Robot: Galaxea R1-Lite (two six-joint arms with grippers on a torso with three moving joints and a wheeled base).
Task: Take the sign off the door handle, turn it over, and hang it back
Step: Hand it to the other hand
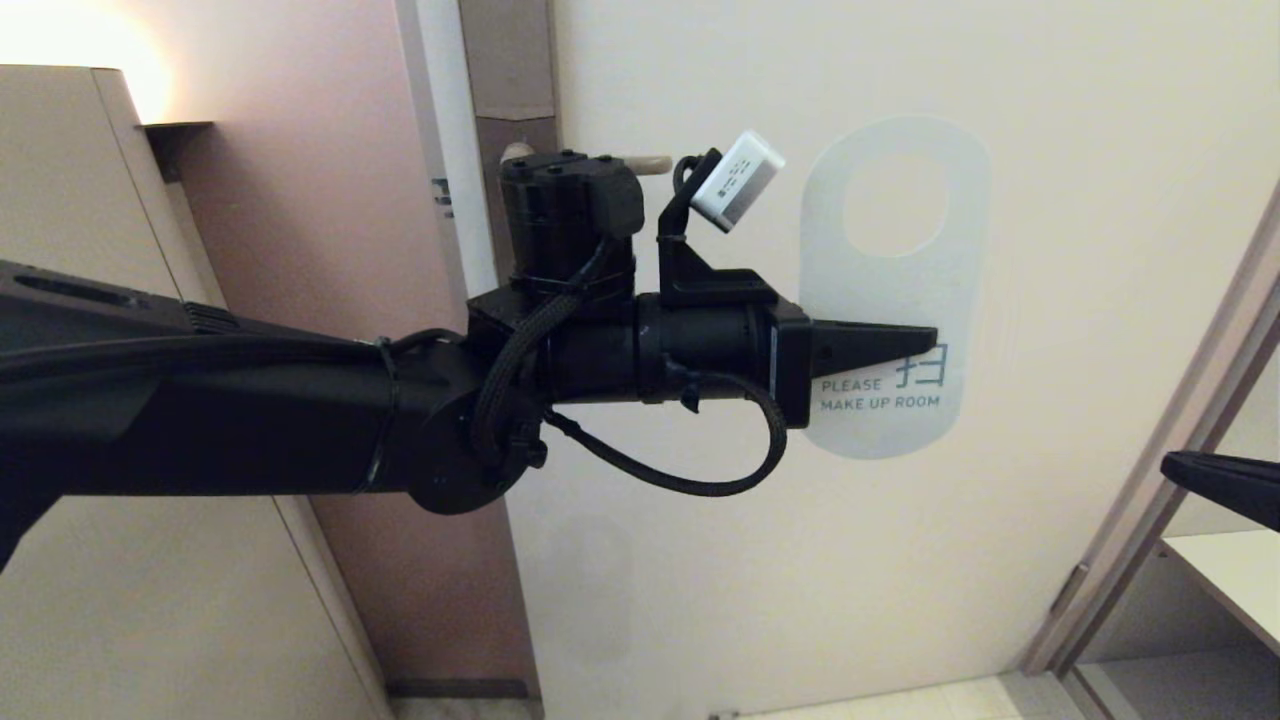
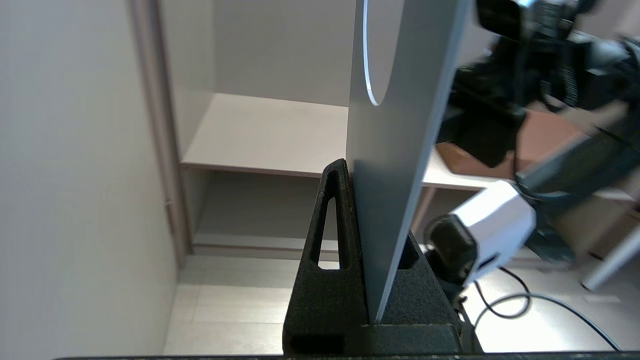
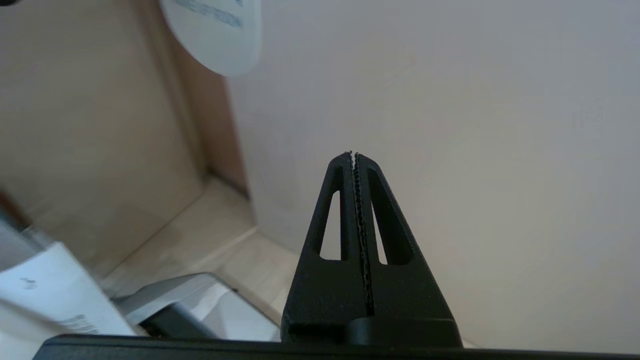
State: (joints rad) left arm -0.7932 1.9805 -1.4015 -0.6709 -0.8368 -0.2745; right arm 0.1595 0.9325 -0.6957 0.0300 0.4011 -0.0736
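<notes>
While the left pincer pinches the flat, pale rounded-oblong sign by its lower half, the first step looks done: the card's oval hole frames only bare door, so it hangs on nothing and is held out in front of the cream door panel. Its white "PLEASE MAKE UP ROOM" face is toward the head camera, so turning it over and rehanging it remain. Low at the right edge, the right pincer is pressed together on nothing. Farther back, the slim brushed-metal door handle peeks out behind the left wrist, well apart from the sign.
</notes>
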